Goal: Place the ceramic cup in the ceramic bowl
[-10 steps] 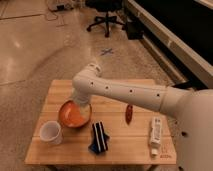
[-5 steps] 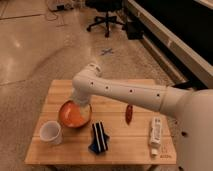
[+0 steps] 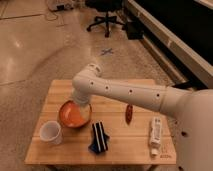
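The ceramic cup point(image 3: 51, 133), small, white and plain, stands upright at the front left of the wooden table point(image 3: 125, 150). The ceramic bowl point(image 3: 74, 116), orange inside with a dark rim, sits just right of and behind the cup, apart from it. My white arm reaches in from the right and bends down over the bowl's far side. The gripper point(image 3: 80, 105) is at the arm's lower end, right above the bowl's back rim, mostly hidden by the arm. The cup is untouched, to the gripper's front left.
A dark blue-and-black striped object point(image 3: 99, 138) lies right in front of the bowl. A reddish-brown item point(image 3: 129, 114) lies mid-table. A white printed tube point(image 3: 156, 133) lies at the right. An office chair point(image 3: 106, 15) stands on the floor beyond.
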`<state>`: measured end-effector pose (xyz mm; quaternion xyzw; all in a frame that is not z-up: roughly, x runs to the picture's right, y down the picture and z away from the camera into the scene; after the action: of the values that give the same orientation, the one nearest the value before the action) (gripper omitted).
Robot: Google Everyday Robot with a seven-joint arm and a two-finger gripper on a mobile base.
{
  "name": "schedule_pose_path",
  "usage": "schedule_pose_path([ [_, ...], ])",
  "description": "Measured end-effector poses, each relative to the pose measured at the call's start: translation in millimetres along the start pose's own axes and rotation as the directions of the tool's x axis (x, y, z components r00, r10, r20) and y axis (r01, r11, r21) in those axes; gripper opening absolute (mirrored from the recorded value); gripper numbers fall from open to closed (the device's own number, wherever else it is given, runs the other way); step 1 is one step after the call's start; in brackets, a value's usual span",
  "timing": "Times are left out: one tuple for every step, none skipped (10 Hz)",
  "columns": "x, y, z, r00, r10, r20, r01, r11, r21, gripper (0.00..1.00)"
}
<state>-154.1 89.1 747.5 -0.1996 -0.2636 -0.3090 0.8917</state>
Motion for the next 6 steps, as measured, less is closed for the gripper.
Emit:
schedule_pose_path([
  [0,0,0,1.0,0.0,0.0,0.0,1.0,0.0,0.8],
  [0,0,0,1.0,0.0,0.0,0.0,1.0,0.0,0.8],
  [0,0,0,1.0,0.0,0.0,0.0,1.0,0.0,0.8],
  [0,0,0,1.0,-0.003,-0.001,0.003,1.0,-0.001,0.8],
  [-7,2,0,1.0,-0.026,-0.004,0.026,1.0,-0.006,0.8],
  [-15,4,1,0.999,-0.054,-0.006,0.054,0.998,-0.012,0.8],
])
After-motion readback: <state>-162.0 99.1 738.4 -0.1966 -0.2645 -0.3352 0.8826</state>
